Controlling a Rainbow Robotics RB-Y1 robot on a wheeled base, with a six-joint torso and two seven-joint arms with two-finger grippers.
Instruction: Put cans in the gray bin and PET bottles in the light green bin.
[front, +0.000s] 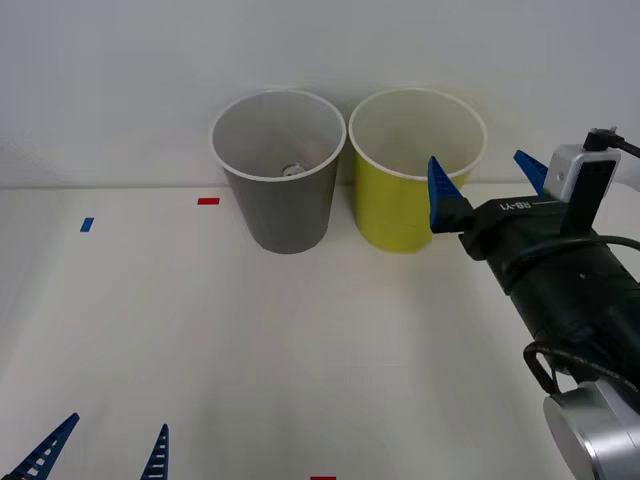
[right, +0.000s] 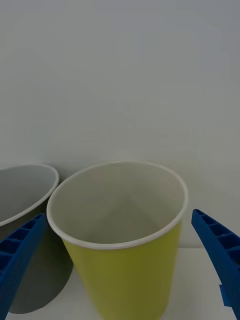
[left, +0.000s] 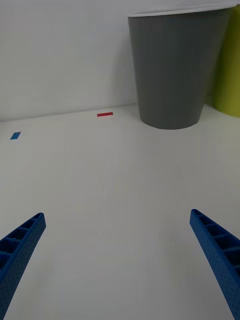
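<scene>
The gray bin (front: 285, 205) (left: 172, 70) (right: 47, 272) and the light green bin (front: 395, 215) (right: 125, 280) (left: 227, 65) stand side by side at the back of the white table, gray on the left. Deep inside the gray bin a small silvery round top (front: 292, 170) shows, apparently the can. My right gripper (front: 488, 185) (right: 118, 215) hangs open and empty just above and to the right of the light green bin's rim. At the near left, low over the table, my left gripper (front: 100, 455) (left: 117, 215) is open and empty. PET bottles are out of view.
A red tape mark (front: 208, 201) (left: 104, 114) and a blue one (front: 87, 225) (left: 15, 135) lie left of the gray bin. Another red mark (front: 322, 478) sits at the table's near edge. A white wall rises right behind the bins.
</scene>
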